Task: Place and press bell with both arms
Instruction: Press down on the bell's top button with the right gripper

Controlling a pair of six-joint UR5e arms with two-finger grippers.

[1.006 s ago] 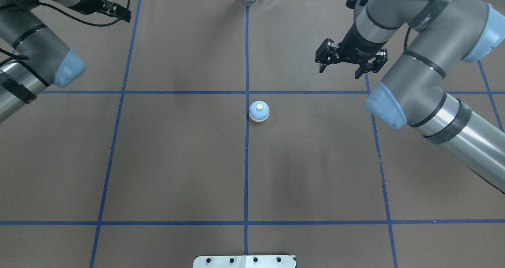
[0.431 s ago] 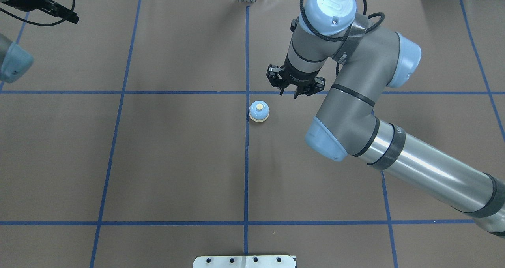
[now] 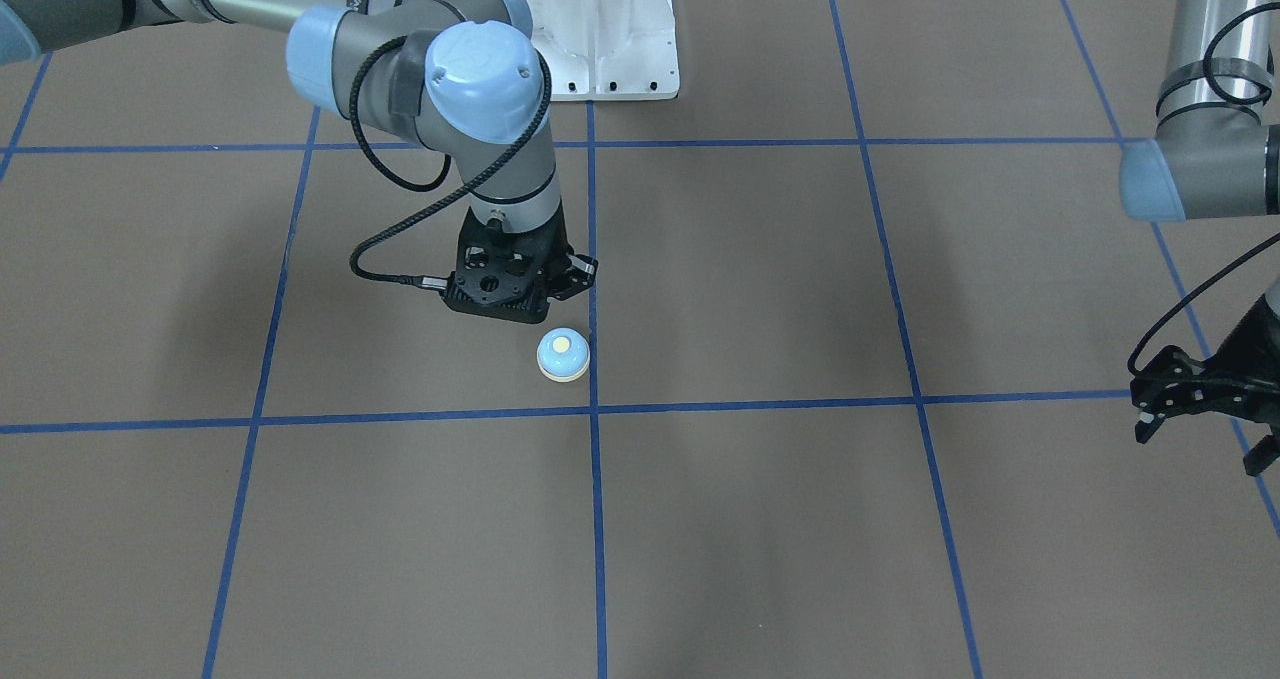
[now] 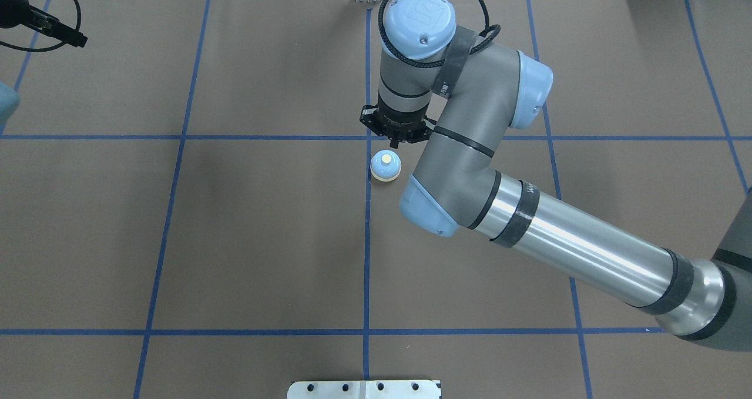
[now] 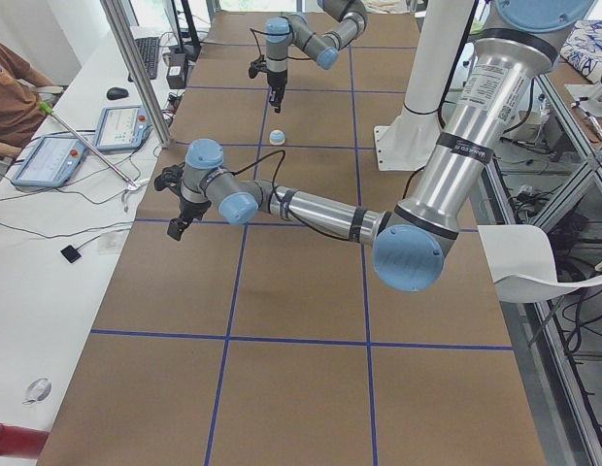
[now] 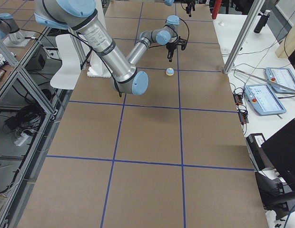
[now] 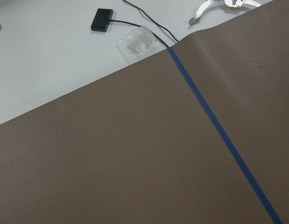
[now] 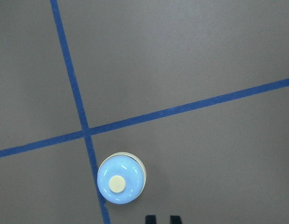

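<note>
**Near the table's middle, the right arm poised beside the bell**

Overhead view: the small light-blue dome-shaped desk bell stands upright on the brown-papered table. It is about midway between the side edges, somewhat nearer the far edge, and just beside the central blue tape line. It stands free of both arms, so placing looks done and pressing is what is left. The black two-finger right gripper points down just beyond it, not touching.

Front-facing view: the black two-finger left gripper hangs by the table edge on the robot's left. Its fingers are spread and empty, well apart from the bell, probably parked there to leave the way clear.

Right wrist view: the bell's cream round button faces up. The fingertips sit at the frame's bottom, drawn fully shut and gripping nothing. A narrow tip suits so small a button, though it lies off to one side and not under them.

Left wrist view: paper, tape and the table's edge, no bell
</note>
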